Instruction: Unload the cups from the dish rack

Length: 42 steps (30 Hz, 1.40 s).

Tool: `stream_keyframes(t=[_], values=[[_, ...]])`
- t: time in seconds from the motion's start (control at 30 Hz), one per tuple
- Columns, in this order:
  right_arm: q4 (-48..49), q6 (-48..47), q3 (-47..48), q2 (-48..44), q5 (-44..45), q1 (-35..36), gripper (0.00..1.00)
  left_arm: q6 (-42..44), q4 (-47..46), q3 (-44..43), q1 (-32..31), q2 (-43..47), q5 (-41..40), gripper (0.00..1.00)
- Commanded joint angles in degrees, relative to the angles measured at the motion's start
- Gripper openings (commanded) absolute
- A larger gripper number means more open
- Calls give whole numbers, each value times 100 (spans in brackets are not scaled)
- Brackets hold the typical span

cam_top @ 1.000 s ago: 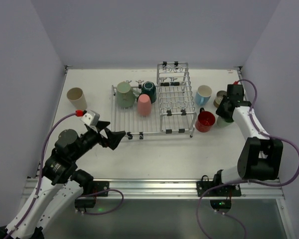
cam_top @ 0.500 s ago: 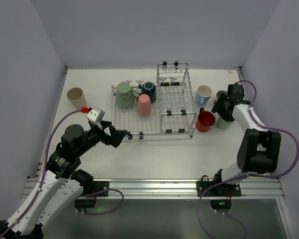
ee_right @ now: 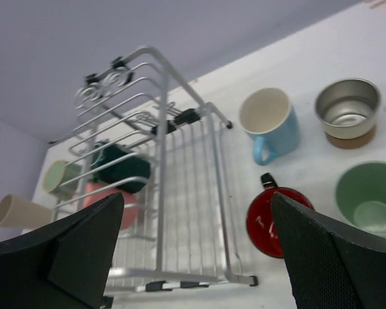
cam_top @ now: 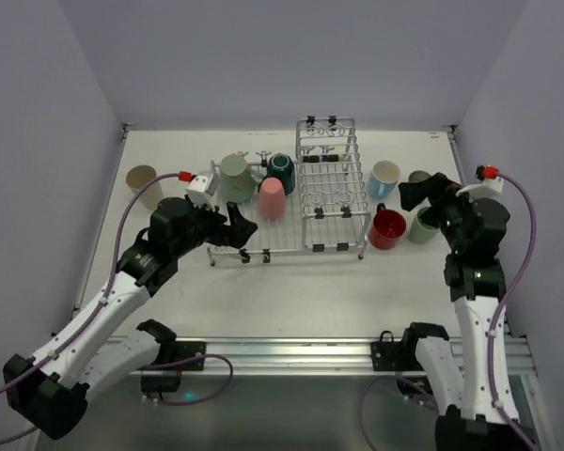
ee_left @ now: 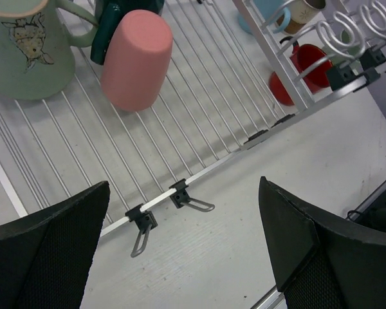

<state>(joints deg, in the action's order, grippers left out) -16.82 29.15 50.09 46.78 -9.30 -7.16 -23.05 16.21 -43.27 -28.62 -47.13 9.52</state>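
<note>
While at the dish rack, left gripper wide apart — right gripper likewise, near the red mug.

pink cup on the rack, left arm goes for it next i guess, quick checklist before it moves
1. Jaws of the left gripper open with nothing in them: ok.
2. The pink cup ahead of the left gripper, mouth down on the flat grid of the dish rack: ok.
3. Gap between the pink cup and the dark teal cup behind it: cannot tell, they overlap in both views.
4. The sage green mug apart from the pink cup: ok.
5. The right gripper open, holding nothing, off to the side of the dish rack: ok.
</note>
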Motion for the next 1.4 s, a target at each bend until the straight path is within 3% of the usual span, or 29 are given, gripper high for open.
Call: stream_keyframes(t=[0.0, 0.27, 0.5, 0.87, 1.0, 1.03, 1.17, 1.37], values=[[451, 416, -551, -792, -1248, 4, 99, -568, -793, -235, -20, -611, -169, 100], [732, 627, -1193, -1734, -2285, 21, 99, -447, -1383, -1087, -486, -2622, -1293, 100], [979, 733, -1598, -2059, -2998, 21, 99, 282, -1779, -2000, -689, -3749, -2181, 100], [821, 619, -1563, -2279, -3456, 136, 99, 722, -1629, -2994, -689, -5138, -2516, 98], [750, 654, -1484, -2376, -3500, 162, 99, 758, -1629, -3048, -680, -5324, -2490, 78], [707, 680, -1441, -2402, -3517, 162, 99, 741, -1638, -2995, -689, -5315, -2507, 62], [715, 820, -1344, -2472, -3570, 162, 99, 662, -1717, -2583, -689, -4956, -2490, 39], [1277, 1540, -1343, -2499, -3850, 180, 99, 424, -1805, -2003, -689, -3491, -2402, 26]])
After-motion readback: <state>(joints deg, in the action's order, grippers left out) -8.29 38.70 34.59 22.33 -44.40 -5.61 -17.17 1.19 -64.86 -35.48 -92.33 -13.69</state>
